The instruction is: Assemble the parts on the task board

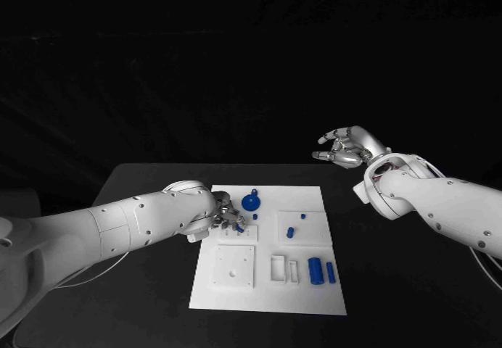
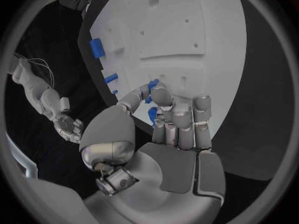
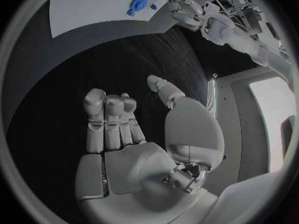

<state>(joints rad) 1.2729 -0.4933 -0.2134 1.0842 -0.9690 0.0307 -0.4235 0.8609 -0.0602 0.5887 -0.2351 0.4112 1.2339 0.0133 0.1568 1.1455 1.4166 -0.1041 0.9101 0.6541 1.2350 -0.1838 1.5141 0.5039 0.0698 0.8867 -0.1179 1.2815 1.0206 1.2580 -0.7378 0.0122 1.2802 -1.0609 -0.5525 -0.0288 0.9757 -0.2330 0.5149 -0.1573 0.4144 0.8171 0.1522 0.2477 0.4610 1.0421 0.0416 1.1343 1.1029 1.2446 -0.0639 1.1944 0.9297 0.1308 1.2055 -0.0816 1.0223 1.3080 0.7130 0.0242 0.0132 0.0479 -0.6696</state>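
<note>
Two white arms reach over the black table (image 1: 146,181) in the head view. At the centre left of the frame the left hand (image 1: 224,217) is down on the upper left part of the white task board (image 1: 303,297), its fingers curled in around a small blue part (image 1: 239,228). The left wrist view shows the same hand (image 2: 177,124) with its fingertips (image 2: 163,95) pressed to a blue piece (image 2: 152,115) at the board's surface (image 2: 187,30); whether the part is truly pinched or only touched I cannot tell.

Just right of that hand, a round blue part with a knob (image 1: 251,201) sits on the upper middle of the board, and a blue peg (image 1: 290,233) stands further right, near the centre. In the lower right of the board, a thick blue cylinder (image 1: 315,270) and a thinner blue rod (image 1: 331,272) lie side by side.

At the upper right of the frame the right hand (image 1: 345,148) hangs above the table, well apart from the board, fingers loosely apart and holding nothing. The right wrist view confirms it: its palm (image 3: 134,149) is bare and the fingers (image 3: 106,119) are raised and free.
</note>
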